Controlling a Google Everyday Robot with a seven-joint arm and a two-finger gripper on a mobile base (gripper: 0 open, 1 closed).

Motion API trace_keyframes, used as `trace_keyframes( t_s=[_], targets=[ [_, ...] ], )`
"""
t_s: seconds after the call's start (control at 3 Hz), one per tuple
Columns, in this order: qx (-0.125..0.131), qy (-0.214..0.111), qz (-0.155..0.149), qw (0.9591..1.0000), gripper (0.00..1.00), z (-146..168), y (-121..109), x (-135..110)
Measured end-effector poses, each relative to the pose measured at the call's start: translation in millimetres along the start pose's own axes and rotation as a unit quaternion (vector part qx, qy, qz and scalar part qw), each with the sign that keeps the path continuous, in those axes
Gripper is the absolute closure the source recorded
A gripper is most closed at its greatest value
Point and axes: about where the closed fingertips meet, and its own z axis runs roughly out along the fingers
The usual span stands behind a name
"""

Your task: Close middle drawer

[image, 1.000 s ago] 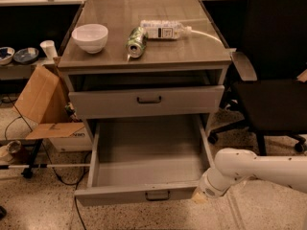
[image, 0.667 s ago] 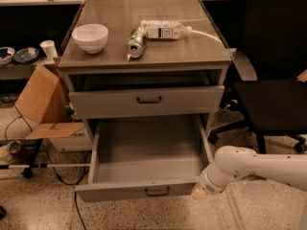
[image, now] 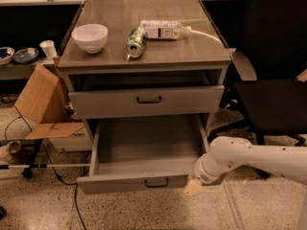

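Drawer (image: pixel 144 145) grey, pulled out; claw (image: pixel 194 187) seemingly touches corner.

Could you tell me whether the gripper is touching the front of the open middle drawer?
Cannot tell. In the camera view the gripper sits at the right end of the middle drawer front; neither contact nor a gap shows plainly.

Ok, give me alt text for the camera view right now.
The middle drawer is pulled far out, with the gripper low at the right end of its front. A white bowl, a tipped can and a plastic bottle sit on the cabinet top.
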Motion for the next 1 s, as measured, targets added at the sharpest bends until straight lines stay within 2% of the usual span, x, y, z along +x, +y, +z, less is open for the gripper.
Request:
trace_keyframes(
  t_s=[0.33, 0.67, 1.0],
  targets=[
    [0.0, -0.001, -0.006, 1.0, 0.0, 0, -1, -7],
    [-0.002, -0.004, -0.03, 0.9995, 0.0, 2, -9, -37],
    [-0.003, 0.001, -0.035, 0.9994, 0.19, 3, -14, -51]
  ],
)
